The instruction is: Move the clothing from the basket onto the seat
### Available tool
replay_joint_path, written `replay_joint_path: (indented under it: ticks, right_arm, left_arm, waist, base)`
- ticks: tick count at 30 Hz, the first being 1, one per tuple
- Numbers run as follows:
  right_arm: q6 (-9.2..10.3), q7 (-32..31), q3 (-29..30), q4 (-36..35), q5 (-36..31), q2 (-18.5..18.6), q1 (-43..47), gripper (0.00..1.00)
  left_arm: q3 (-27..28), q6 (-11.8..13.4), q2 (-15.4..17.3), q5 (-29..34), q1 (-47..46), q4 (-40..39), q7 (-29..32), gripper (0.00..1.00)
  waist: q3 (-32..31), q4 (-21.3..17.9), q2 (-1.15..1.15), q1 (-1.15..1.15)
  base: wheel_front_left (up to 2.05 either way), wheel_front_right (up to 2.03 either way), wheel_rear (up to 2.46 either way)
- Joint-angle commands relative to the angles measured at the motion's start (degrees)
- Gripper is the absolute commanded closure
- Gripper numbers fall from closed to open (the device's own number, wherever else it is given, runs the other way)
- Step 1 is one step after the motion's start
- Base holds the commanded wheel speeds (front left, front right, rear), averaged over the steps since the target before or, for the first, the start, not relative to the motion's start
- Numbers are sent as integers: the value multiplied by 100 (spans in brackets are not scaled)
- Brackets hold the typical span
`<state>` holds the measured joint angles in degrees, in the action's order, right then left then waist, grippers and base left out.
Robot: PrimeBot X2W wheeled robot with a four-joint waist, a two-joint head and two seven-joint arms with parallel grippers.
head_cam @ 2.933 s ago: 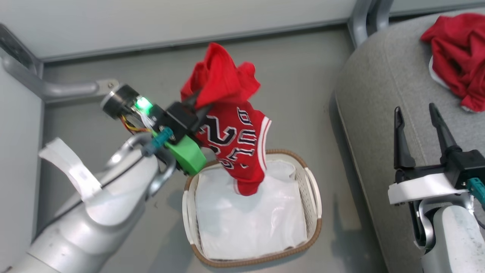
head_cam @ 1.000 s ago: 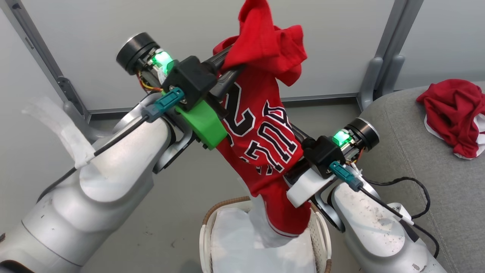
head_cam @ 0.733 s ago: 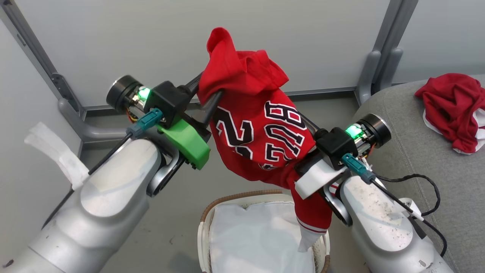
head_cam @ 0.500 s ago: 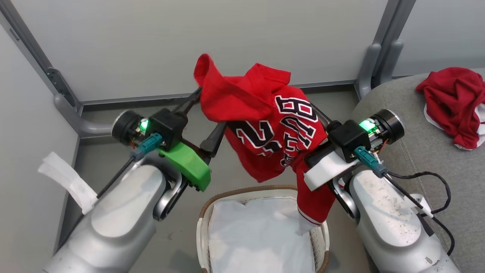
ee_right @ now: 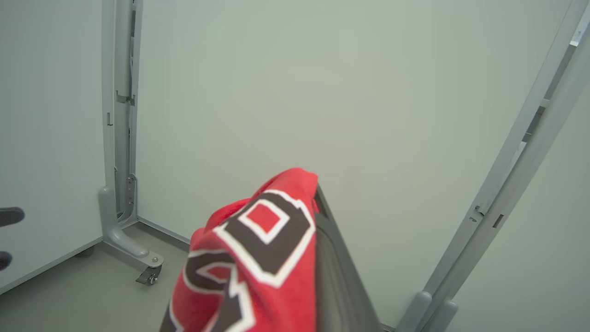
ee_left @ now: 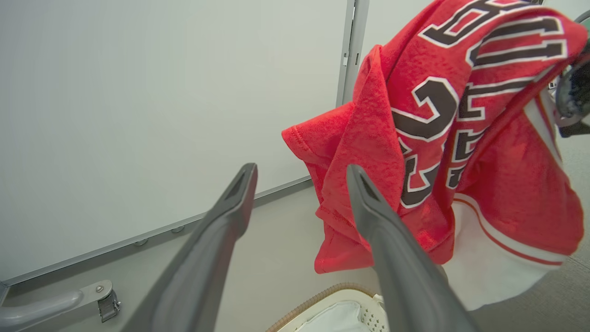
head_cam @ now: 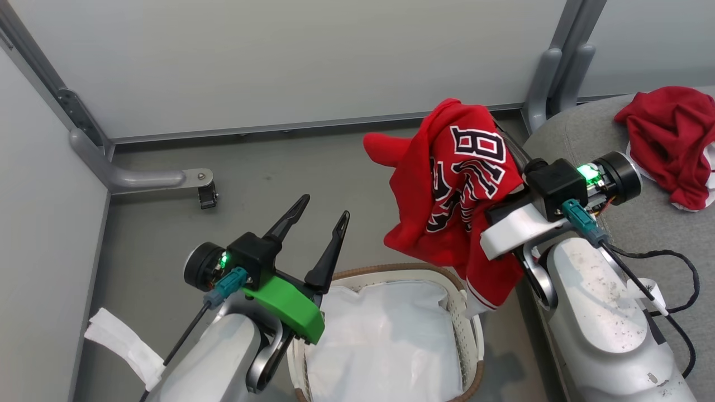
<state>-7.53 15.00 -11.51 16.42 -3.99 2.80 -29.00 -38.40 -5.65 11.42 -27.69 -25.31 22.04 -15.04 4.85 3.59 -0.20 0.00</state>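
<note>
Lying nearest, the basket (head_cam: 391, 272) is seen to hold nothing but its white liner (head_cam: 385, 329). Just left of the basket, the left claw (head_cam: 325, 206) is found drawn sideways, clear of the cloth, its fingers spread wide with nothing between them. A second ago it was clamped on the jersey's upper folds.

The jersey (head_cam: 452, 184) has thus been handed over. It is now carried by the right claw (ee_right: 309, 196) alone, which is closed tight on the fabric, with the cloth draped over its fingers. The jersey is hung above the basket's right rim, and its white-trimmed hem is dangled just beside that rim, clear of the liner.

Right of the basket the seat (head_cam: 570, 139) is found, and on it, farthest from the basket, another red garment (head_cam: 665, 128) is already laid. With the handover made, only a short carry rightward from the basket and a release onto the seat are judged to be left.
</note>
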Motion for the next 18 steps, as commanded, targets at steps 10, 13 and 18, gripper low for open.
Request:
replay_joint_path:
  ticks: [10,13,18]
  right_arm:
    - [8,28,404,25,-154,31,144,100]
    - [8,28,498,1,-164,49,112,100]
    - [8,28,672,-81,-179,90,24,100]
  left_arm:
    - [346,-175,-377,542,403,-156,-19,0]
    - [384,-181,-388,618,406,-224,-20,0]
    - [362,-191,-379,731,305,-331,-20,0]
  waist:
    - [120,-155,20,0]
    - [210,-310,20,0]
    - [434,-791,20,0]
  base:
    - [0,0,0]
    - [0,0,0]
    - [0,0,0]
